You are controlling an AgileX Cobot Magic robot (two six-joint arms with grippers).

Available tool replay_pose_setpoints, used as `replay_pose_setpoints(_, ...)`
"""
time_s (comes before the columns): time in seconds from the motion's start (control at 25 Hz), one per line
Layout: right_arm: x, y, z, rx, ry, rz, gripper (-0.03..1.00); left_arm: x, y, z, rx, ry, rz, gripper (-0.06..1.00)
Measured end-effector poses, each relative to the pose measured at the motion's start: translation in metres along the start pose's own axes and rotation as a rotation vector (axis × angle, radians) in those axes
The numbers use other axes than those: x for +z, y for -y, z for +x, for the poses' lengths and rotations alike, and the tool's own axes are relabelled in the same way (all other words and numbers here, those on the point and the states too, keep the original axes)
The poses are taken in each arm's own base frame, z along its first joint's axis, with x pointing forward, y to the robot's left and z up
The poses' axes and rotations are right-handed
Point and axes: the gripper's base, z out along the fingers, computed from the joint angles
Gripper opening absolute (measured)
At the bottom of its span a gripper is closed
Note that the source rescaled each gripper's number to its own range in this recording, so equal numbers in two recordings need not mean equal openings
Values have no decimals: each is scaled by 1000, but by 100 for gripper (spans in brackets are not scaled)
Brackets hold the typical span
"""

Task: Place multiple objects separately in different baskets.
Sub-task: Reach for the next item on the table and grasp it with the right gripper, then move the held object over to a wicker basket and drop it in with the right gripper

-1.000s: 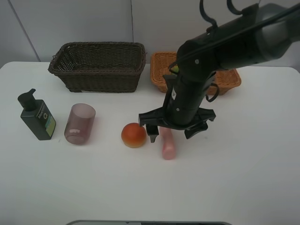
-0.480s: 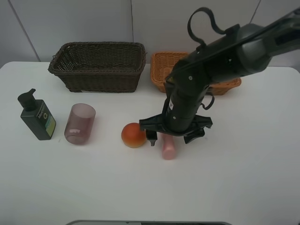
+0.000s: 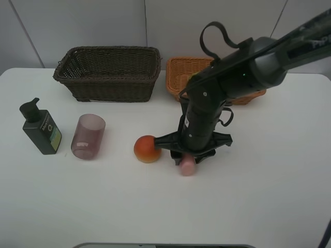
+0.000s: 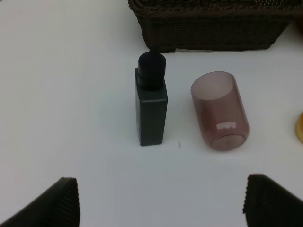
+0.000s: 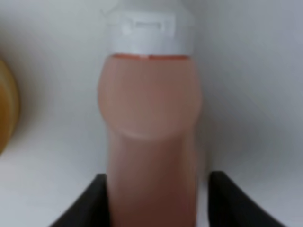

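The small pink bottle (image 3: 187, 164) lies on the white table, and my right gripper (image 3: 189, 155) is lowered over it. In the right wrist view the bottle (image 5: 149, 142) sits between the two fingers of the gripper (image 5: 158, 189), with a narrow gap still showing on one side. The red-orange fruit (image 3: 147, 149) rests just left of the bottle. The purple cup (image 3: 88, 136) and dark green pump bottle (image 3: 40, 127) stand at the left. The left wrist view shows them below my open left gripper (image 4: 161, 203). The green fruit is mostly hidden behind my right arm, and the orange is out of view.
The dark brown basket (image 3: 108, 85) stands at the back left, and the light orange-tan basket (image 3: 176, 77) at the back right is partly hidden behind my right arm. The edge of the fruit (image 5: 4, 113) shows in the right wrist view.
My right gripper has come down over the pink bottle, and its fingers have narrowed around it. The other objects have not moved.
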Motion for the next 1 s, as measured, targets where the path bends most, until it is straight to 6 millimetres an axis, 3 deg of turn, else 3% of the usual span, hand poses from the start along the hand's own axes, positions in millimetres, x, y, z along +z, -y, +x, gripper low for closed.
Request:
replay_pose_setpoints(0.04,0,0,0,-1,0,0,0,0,0,0,0,0,0,81)
replay_pose_setpoints(0.76,-2,0,0,-6,4,1,2,0,0,0,0,0,0,81)
replay_pose_setpoints(1.0,-40,-3,-15,-159,32,20,1,0,0,0,0,0,0,81)
